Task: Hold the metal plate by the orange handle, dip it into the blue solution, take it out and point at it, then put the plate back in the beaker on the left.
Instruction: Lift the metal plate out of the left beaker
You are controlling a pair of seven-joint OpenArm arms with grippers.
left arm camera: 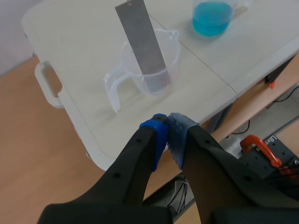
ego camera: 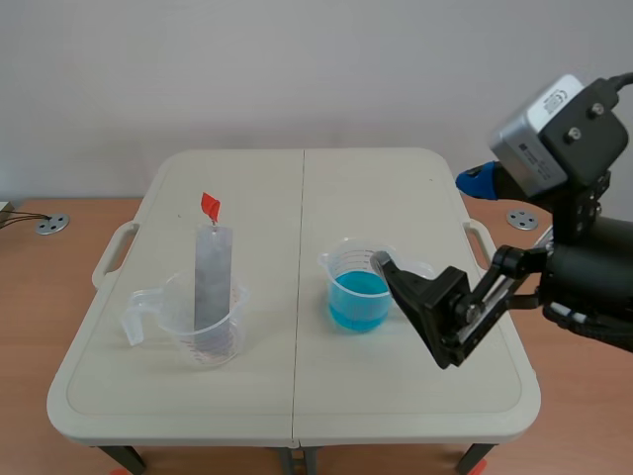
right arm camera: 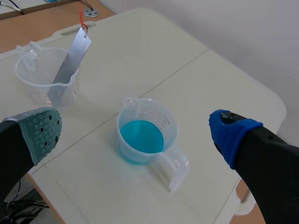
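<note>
Metal plate (ego camera: 213, 277) being propped upright in the left beaker (ego camera: 203, 341), orange handle (ego camera: 210, 206) topmost, right gripper (right arm camera: 135, 134) being held released just right of the blue solution (ego camera: 358, 297), left gripper (left arm camera: 167, 127) clenched, grasping nothing.

I see bare table (ego camera: 297, 396) between the left beaker (ego camera: 203, 332) and the blue-solution beaker (ego camera: 356, 289), wide enough for a pass. The orange handle (ego camera: 210, 205) stands above the rim, free from above. The right gripper (ego camera: 413, 309), fingers spread, crowds the blue beaker's right side. The left gripper (left arm camera: 167, 128), fingers pressed together, sits off the table's edge, with only bare surface ahead of it up to the left beaker.
</note>
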